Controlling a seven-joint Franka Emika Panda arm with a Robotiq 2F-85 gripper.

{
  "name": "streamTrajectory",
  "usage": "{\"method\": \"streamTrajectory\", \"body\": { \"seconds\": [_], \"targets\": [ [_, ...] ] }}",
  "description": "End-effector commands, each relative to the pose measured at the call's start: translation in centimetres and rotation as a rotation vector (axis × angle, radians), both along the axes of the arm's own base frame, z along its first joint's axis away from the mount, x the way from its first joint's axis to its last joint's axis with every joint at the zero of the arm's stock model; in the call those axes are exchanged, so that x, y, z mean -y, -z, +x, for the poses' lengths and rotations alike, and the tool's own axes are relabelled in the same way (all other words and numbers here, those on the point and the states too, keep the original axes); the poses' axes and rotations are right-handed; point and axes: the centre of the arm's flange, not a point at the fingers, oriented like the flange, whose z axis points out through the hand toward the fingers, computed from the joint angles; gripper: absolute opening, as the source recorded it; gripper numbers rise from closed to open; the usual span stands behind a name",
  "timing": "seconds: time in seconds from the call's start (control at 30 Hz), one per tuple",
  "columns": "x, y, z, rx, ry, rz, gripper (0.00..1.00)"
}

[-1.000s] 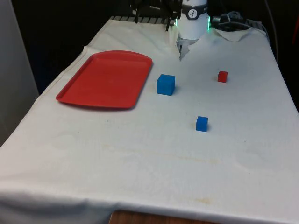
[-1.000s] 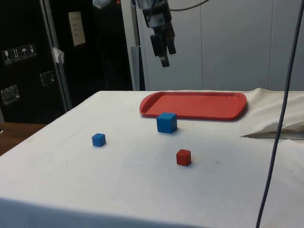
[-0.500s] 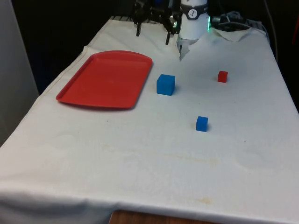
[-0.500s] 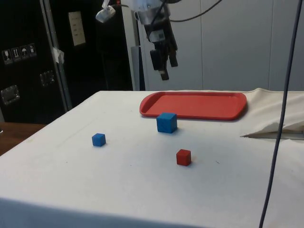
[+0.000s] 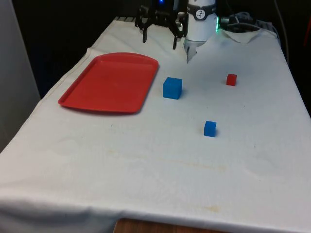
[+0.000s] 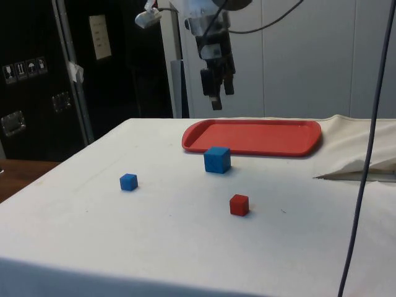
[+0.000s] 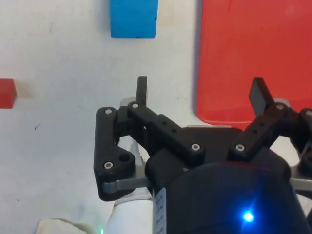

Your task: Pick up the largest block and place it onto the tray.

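Three blocks lie untouched on the worktop [image 5: 155,160], so the reach is in hand: the jaws [image 5: 159,36], spread wide and empty at upper centre, must descend over the large blue block [image 5: 172,88] right of the red tray [image 5: 77,94].

Front, side, overhead wrist: shared tray [image 5: 111,81]

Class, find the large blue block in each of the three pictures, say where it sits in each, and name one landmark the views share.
Front view: the large blue block stands near the middle of the cloth, just off the red tray's front view's right edge.
Side view: the block stands just in front of the tray.
Wrist view: the block shows beyond the open gripper, beside the tray.
Shared landmark: the red tray.
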Motion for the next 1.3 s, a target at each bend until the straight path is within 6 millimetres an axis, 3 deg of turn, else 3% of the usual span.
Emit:
{"method": "streamTrajectory", "body": {
  "seconds": [0.0,0.5,1.27],
  "targets": [
    [0.0,0.3,-0.2,0.003,-0.004,0.000,1.00],
    [-0.9,3.9,-0.5,0.054,-0.078,0.000,1.00],
    [-1.1,4.0,-0.3,0.108,-0.097,0.105,1.00]
  ]
}}
